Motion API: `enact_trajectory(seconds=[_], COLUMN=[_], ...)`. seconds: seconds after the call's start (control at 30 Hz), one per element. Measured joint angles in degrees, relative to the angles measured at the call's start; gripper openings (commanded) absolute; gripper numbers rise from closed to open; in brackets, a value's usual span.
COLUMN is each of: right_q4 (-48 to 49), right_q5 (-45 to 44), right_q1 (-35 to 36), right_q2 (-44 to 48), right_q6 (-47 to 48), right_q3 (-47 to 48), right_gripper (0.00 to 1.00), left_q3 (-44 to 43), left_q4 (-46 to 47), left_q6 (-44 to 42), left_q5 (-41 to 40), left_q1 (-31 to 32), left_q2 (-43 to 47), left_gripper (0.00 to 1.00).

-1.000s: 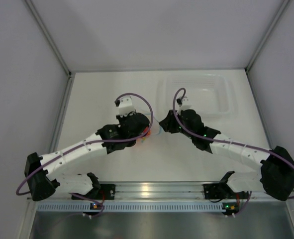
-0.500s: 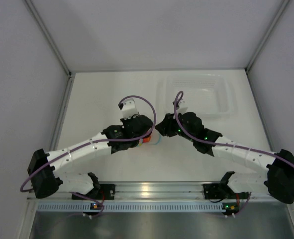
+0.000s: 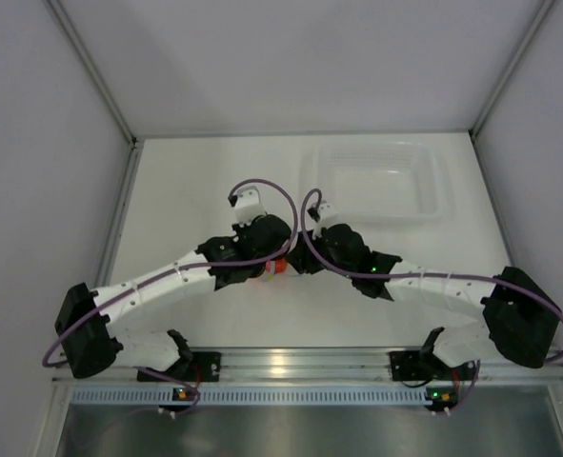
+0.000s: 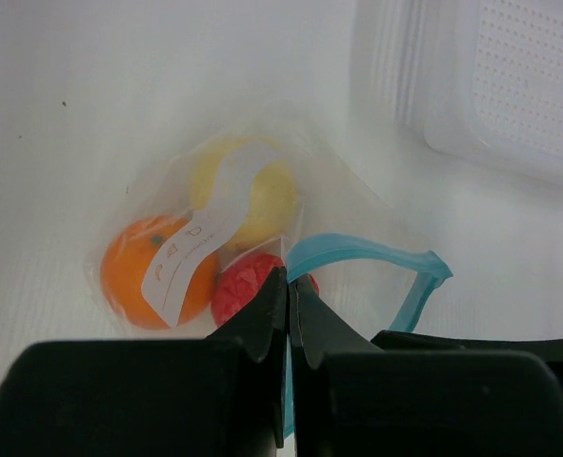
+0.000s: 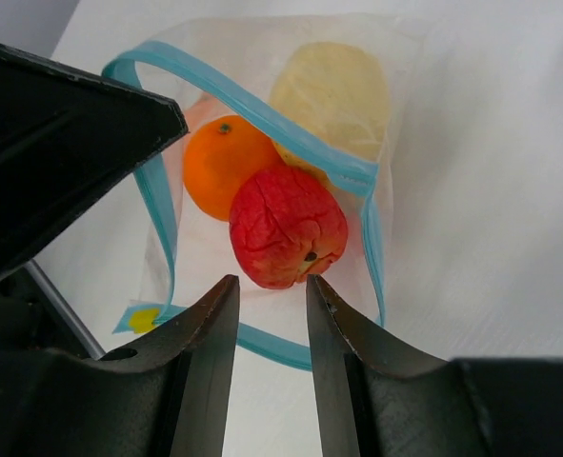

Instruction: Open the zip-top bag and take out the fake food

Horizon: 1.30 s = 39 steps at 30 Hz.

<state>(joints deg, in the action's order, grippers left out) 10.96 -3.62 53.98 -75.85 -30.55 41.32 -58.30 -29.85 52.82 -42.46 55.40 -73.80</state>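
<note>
Both arms have drawn together over the middle of the worktop [image 3: 186, 181], where the zip-top bag [image 4: 167, 181] lies gaping; the left tool [image 4: 289, 286] is clamped tight on its blue zip strip [image 4: 357, 249]. The right tool [image 5: 270, 290] stands partly open and empty, just short of the fake food [image 5: 286, 226] in the bag's mouth.

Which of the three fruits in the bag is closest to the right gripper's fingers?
The red fruit, at the zip-top bag's mouth just ahead of the right gripper; the orange fruit and yellow fruit sit deeper.
</note>
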Motion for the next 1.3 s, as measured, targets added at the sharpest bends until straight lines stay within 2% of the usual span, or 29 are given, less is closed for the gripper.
enact_trajectory(seconds=[0.37, 0.57, 1.0, 1.3], right_q4=[8.31, 8.48, -2.01, -12.76], right_q5=[-1.36, -4.26, -11.61, -10.29], right_q1=[0.98, 1.81, 1.77, 1.77], right_q2=[-2.71, 0.17, 10.51, 7.89], right_q6=[2.03, 3.45, 6.21, 10.32], right_q3=[-1.40, -3.91, -4.92, -1.05], right_gripper=[0.36, 0.36, 0.40, 0.46], left_q3=[1.20, 3.50, 4.13, 10.69], left_q4=[3.82, 7.58, 13.11, 15.17], left_q6=[0.98, 4.44, 10.82, 12.83], left_q5=[9.03, 14.58, 21.31, 24.41], left_q1=[-2.93, -3.10, -3.32, -8.57], left_q2=[0.33, 1.33, 2.78, 8.07], left_gripper=[0.00, 0.00, 0.00, 0.00])
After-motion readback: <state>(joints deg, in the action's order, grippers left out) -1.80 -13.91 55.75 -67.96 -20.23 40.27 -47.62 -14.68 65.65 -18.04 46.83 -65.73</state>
